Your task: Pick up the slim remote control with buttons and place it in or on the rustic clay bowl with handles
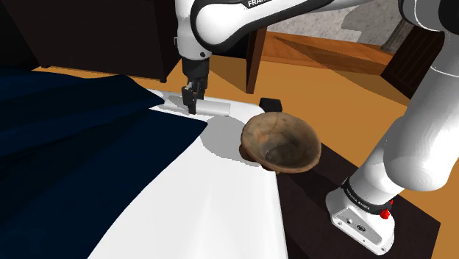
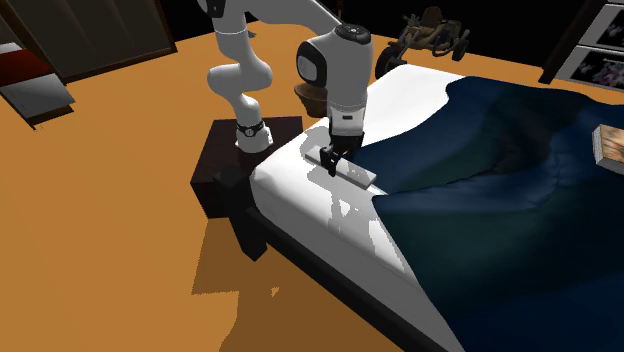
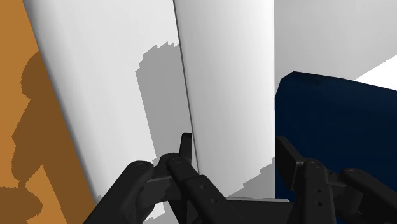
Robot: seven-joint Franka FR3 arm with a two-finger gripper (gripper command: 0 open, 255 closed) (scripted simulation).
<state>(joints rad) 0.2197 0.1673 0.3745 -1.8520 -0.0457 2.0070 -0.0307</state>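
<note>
Remote (image 1: 212,108) (image 2: 356,173) (image 3: 229,95), plain white, lies flat on the bed's white sheet (image 1: 213,213), just beside the dark blue blanket's (image 1: 73,154) edge. The gripper (image 1: 192,104) (image 2: 328,160) (image 3: 232,149) is down over it, fingers narrowed against both long sides. The brown bowl (image 1: 283,143) sits near the bed's edge, bare sheet between.
</note>
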